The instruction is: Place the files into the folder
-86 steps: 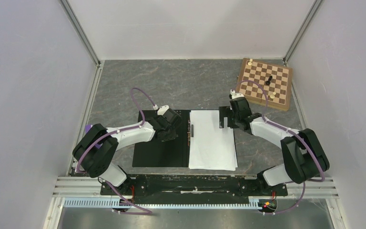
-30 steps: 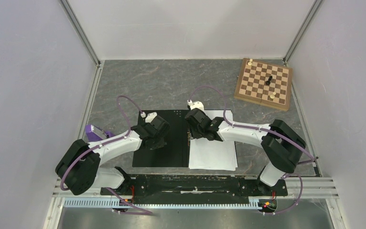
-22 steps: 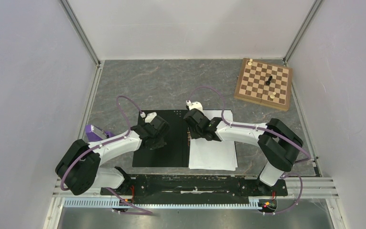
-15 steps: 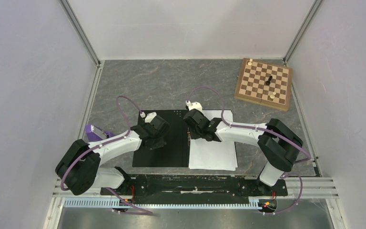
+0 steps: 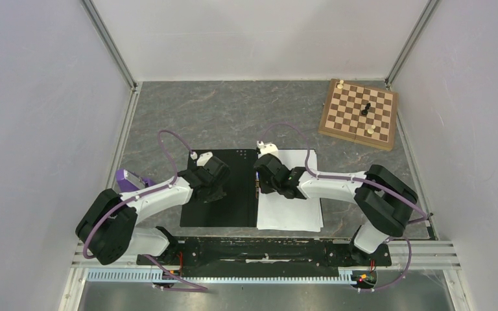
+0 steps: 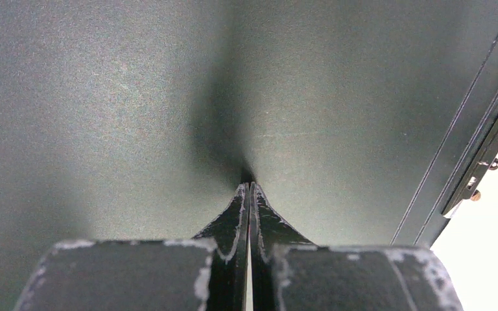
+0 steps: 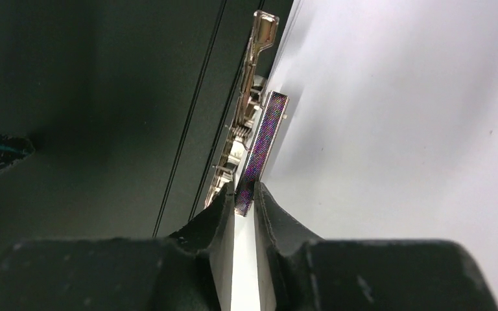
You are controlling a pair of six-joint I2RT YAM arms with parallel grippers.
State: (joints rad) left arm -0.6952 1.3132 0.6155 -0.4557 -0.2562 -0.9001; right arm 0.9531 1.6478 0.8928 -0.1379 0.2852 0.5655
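— Where's the folder (image 5: 224, 208)?
— Open on the grey marbled table (image 5: 233, 113), white walls (image 5: 259, 32) around, chessboard (image 5: 359, 114) far right. The files (image 5: 292, 210) lie on its right half.
— The claws?
— The left gripper (image 6: 249, 188) is pinched together, tips on the black left face. The right gripper (image 7: 245, 194) is narrow, nipping the clip (image 7: 259, 149) at the spine.

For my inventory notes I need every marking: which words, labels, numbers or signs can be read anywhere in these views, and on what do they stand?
None can be read in any view.
The open folder with black inner faces: bare.
The thin white paper sheets: blank.
The wooden chessboard: squares only, no lettering visible.
The folder's shiny metal clip: no marking legible.
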